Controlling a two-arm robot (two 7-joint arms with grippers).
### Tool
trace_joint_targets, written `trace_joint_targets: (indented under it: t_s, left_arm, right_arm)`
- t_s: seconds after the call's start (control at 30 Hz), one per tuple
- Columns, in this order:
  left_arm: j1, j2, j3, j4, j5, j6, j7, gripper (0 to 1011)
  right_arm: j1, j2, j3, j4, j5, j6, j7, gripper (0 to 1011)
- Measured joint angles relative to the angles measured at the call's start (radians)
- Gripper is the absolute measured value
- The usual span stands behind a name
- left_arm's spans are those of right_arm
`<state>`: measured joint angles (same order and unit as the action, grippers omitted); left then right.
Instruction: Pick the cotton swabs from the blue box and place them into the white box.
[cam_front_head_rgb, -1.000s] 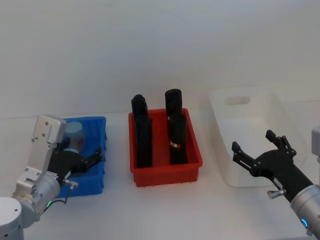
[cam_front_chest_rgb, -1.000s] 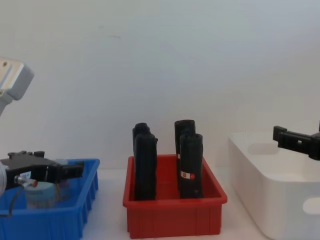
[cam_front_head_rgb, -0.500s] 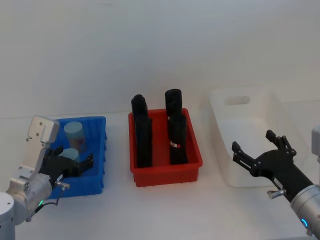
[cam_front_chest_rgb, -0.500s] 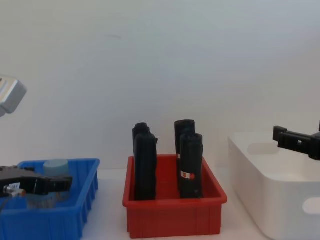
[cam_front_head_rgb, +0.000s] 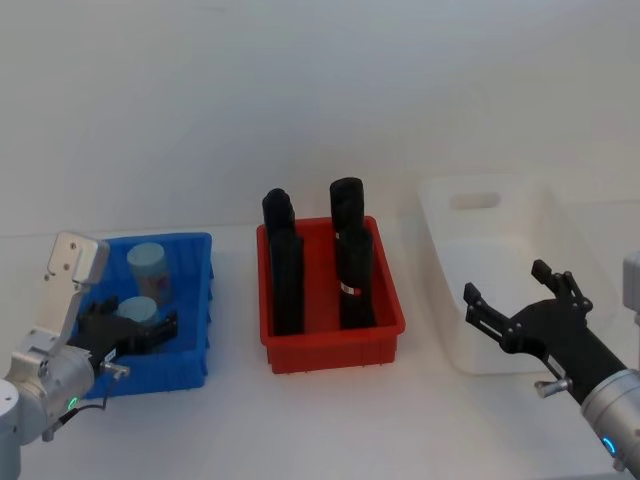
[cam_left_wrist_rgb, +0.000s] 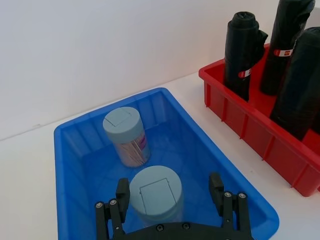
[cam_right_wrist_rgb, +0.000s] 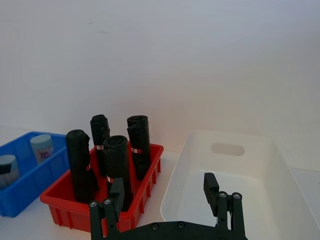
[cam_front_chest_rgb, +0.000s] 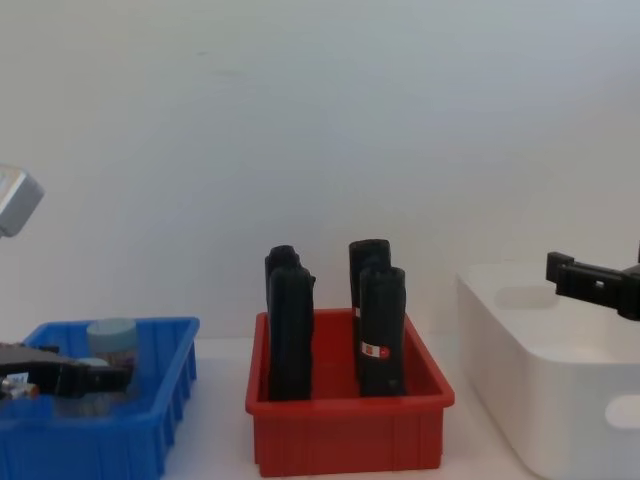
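The blue box (cam_front_head_rgb: 170, 372) sits at the table's left and holds two cotton swabs tubs with pale blue lids. The far tub (cam_front_head_rgb: 150, 269) stands upright by the back wall, also seen from the wrist (cam_left_wrist_rgb: 126, 136). The near tub (cam_front_head_rgb: 136, 309) stands in the front half. My left gripper (cam_front_head_rgb: 137, 331) is open down in the box, its fingers on either side of the near tub (cam_left_wrist_rgb: 156, 192), not closed on it. The white box (cam_front_head_rgb: 490, 358) stands at the right. My right gripper (cam_front_head_rgb: 525, 303) hangs open just in front of it, with nothing held.
A red bin (cam_front_head_rgb: 335, 350) with several tall black blocks (cam_front_head_rgb: 346, 250) stands between the two boxes. Bare white table runs along the front edge. A white wall is behind everything.
My left gripper has moved left over the blue box and lowered, uncovering the far tub and coming astride the near one. The right arm has not moved.
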<state>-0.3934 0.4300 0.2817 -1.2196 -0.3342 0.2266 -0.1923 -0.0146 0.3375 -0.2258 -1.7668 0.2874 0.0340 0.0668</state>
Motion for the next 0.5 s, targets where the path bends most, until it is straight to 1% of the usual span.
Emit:
trace_joint_targets:
  t_s: [0.5]
  left_arm:
    - [-0.020, 0.002, -0.013, 0.037, 0.021, 0.010, -0.009, 999]
  right_arm:
    - [0.000, 0.000, 0.000, 0.000, 0.000, 0.000, 0.000, 1002]
